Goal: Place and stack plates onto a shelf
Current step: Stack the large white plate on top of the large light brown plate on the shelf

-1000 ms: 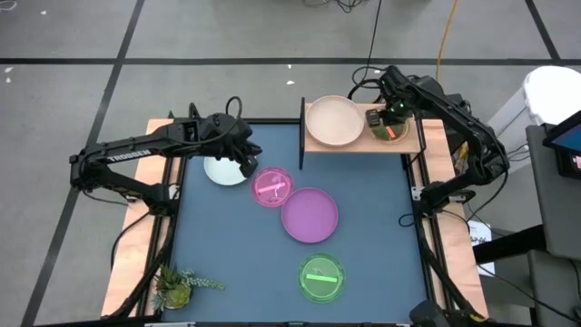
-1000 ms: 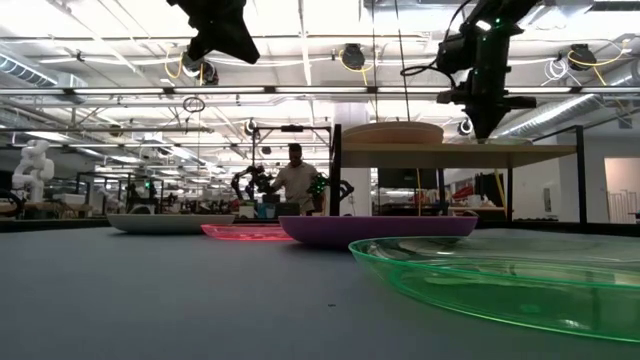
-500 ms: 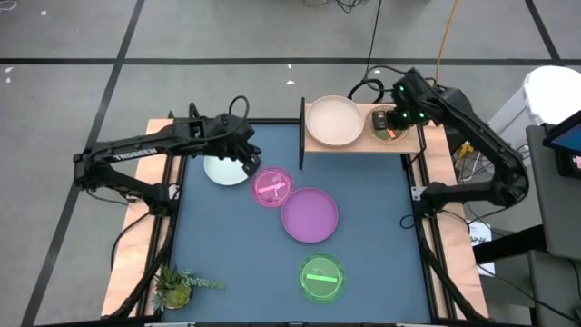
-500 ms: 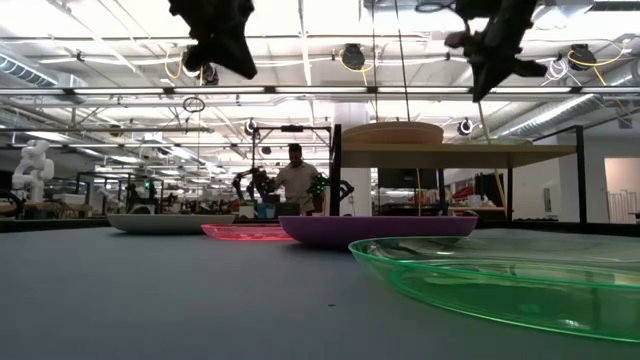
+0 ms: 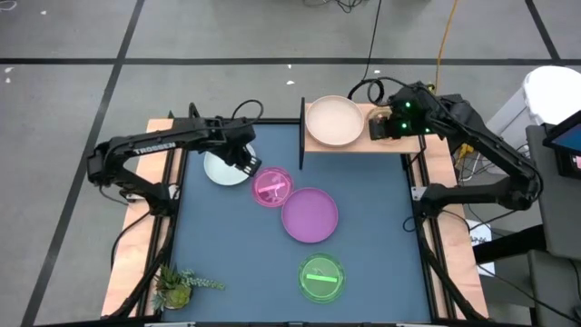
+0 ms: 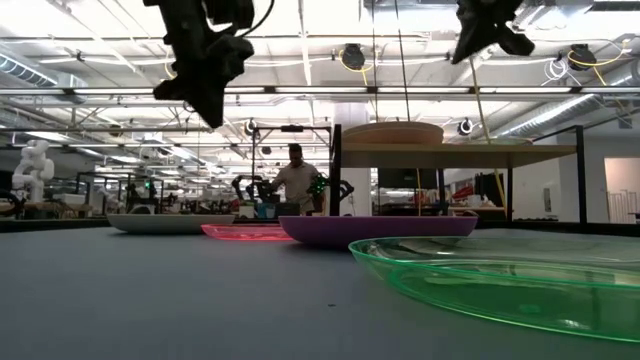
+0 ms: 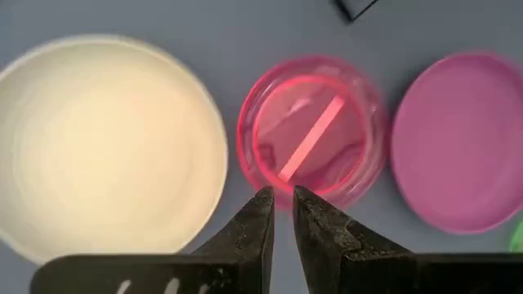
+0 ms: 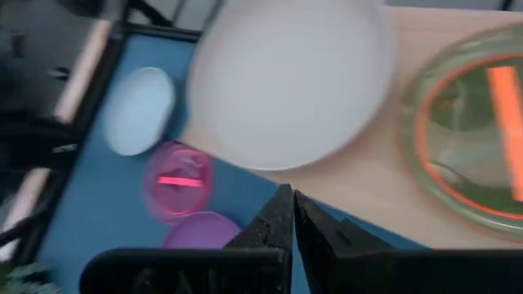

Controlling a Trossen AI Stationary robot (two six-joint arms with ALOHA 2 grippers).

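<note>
The shelf (image 5: 363, 145), a light-wood board with a black upright, stands at the table's far edge. On it rest a cream plate (image 5: 333, 123) and a translucent orange plate (image 8: 474, 122). A white-blue plate (image 5: 221, 170), a pink plate (image 5: 272, 187), a purple plate (image 5: 310, 214) and a green plate (image 5: 322, 278) lie flat on the blue mat. My left gripper (image 7: 280, 196) hangs above the mat between the white-blue and pink plates, pointing down, with only a narrow gap and nothing in it. My right gripper (image 8: 288, 196) is shut and empty, high above the shelf between its two plates.
A small potted plant (image 5: 182, 286) sits at the near left corner. Wooden side rails (image 5: 163, 227) run along both sides of the mat. Free mat lies at the near left and along the right. In the low view a person (image 6: 297, 180) stands in the room beyond.
My left gripper has come down toward the mat by the pink plate's rim and tipped further downward. My right gripper, still shut, has risen from the orange plate on the shelf and swung toward the cream plate. No plate has moved.
</note>
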